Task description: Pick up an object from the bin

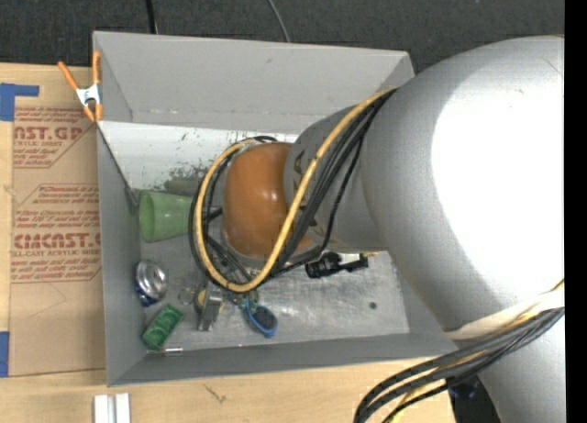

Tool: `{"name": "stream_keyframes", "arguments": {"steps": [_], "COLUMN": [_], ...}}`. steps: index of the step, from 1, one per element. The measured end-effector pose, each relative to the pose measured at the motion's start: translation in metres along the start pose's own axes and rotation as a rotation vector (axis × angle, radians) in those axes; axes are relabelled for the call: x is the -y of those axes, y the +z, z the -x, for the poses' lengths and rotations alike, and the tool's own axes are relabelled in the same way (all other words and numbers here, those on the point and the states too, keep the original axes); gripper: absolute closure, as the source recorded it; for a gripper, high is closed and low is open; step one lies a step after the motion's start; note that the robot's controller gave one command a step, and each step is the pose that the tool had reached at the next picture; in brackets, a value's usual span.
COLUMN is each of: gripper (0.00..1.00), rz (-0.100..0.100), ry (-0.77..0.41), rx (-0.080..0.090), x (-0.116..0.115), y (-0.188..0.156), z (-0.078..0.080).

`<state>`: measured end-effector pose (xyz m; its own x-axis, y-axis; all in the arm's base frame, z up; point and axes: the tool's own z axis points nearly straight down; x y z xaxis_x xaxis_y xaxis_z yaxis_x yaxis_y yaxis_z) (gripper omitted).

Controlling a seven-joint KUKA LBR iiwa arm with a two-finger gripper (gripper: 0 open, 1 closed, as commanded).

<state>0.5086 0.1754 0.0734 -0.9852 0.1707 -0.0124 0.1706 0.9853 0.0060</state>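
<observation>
My gripper (207, 309) pokes out below the arm's orange cover, low over the front left part of the bin floor. A small blue thing (261, 320) lies just to its right, near the front wall. Left of the gripper, a dark green ribbed thing (161, 327) lies tilted in the front left corner. A crushed silver and blue can (149, 281) sits a little behind that. A pale green cup (166, 216) lies on its side by the left wall. Nothing is visibly held.
The arm with its orange cover and looped cables hides the middle and right of the bin. A small black piece (337, 263) shows on the floor at the arm's lower edge. The left and front walls stand close to the gripper.
</observation>
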Motion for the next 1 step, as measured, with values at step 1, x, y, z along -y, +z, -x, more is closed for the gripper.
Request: {"name": "stream_keyframes", "arguments": {"steps": [1], "gripper": [1.00], "rz": [-0.002], "ry": [0.006], "rx": [-0.006], "x": [0.0096], "y": [-0.1358], "z": [0.0037]}}
